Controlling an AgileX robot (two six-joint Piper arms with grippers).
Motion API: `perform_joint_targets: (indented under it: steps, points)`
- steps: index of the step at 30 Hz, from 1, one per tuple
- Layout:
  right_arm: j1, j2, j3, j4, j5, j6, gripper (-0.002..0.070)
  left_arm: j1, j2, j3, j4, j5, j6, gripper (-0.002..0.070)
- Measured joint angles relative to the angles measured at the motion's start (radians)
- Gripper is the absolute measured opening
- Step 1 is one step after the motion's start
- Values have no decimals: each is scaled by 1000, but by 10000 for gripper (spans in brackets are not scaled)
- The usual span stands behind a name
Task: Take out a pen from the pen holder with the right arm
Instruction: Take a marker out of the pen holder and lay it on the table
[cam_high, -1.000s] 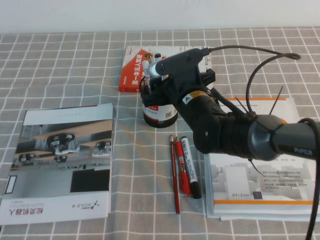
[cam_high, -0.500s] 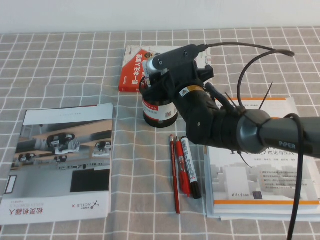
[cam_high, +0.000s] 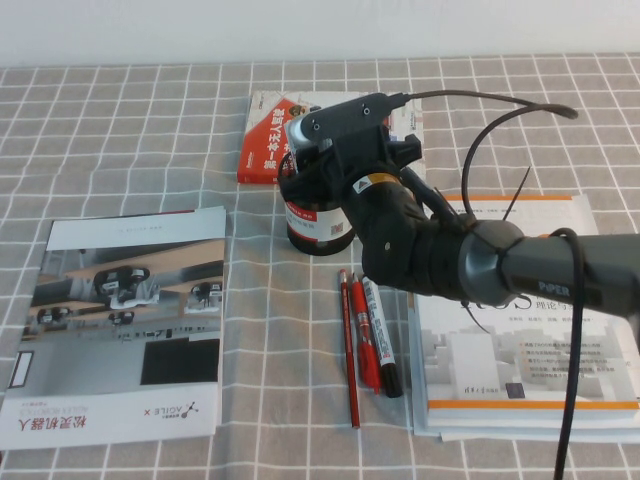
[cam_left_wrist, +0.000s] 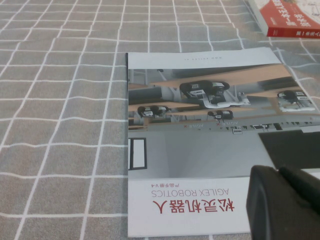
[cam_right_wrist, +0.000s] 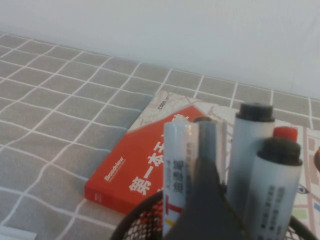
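Right gripper hung at the mouth of the black mesh pen holder, jaws spread wide, one finger dipped among the upright markers and pinching none. That holder stood toward the far edge of the table, just in front of the red book. Left gripper was held back on the near side, facing the brochure; spread or pressed together, I could not tell.

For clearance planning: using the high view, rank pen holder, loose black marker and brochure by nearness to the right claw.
1. Pen holder, directly under the right claw.
2. Loose black marker, lying nearer the robot.
3. Brochure, far left, in front of the left claw.
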Motion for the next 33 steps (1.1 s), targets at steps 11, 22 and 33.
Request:
perform_joint_targets:
  steps: [11,22,33]
  points:
    - [-10,15,-5,24,4,0,372,0,0,0,0,0,0,-3]
    - [-10,15,-38,27,55,0,303,0,0,0,0,0,0,-2]
    - [-11,15,-59,24,92,0,289,0,0,0,0,0,0,-2]
